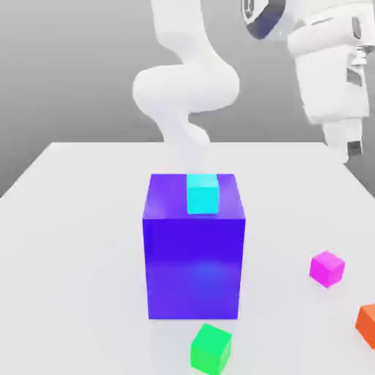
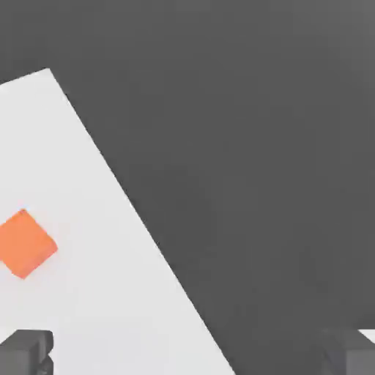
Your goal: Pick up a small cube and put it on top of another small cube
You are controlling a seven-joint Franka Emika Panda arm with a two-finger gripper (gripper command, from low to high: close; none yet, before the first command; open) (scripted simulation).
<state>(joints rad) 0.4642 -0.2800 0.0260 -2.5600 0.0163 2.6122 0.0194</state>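
Spread wide apart, the fingers of the claw hang above the tabletop, at about 12 o'clock from the small magenta-pink cube in the exterior view. That cube rests on the table, turned so that a corner points forward, its faces flat and plain. Taking it as the centre of the dial in that view, the orange cube lies near 5 o'clock, the green cube near 8, and the big blue block at 9, well apart from it. The block is tall, straight-sided and deep blue, with a slight sheen and a paler bluish patch on its front. On its top sits a cyan cube, toward 10 o'clock from the pink one. The white arm has smooth, rounded links at about 11 o'clock.

The tabletop is matte and pale, its straight edge sharp against the dark grey ground in the hand view. The frame cuts into the orange cube in both views, and the arm runs out past the exterior view's upper border. The block's back is hidden, and the arm's lower part fades into the pale table behind it.
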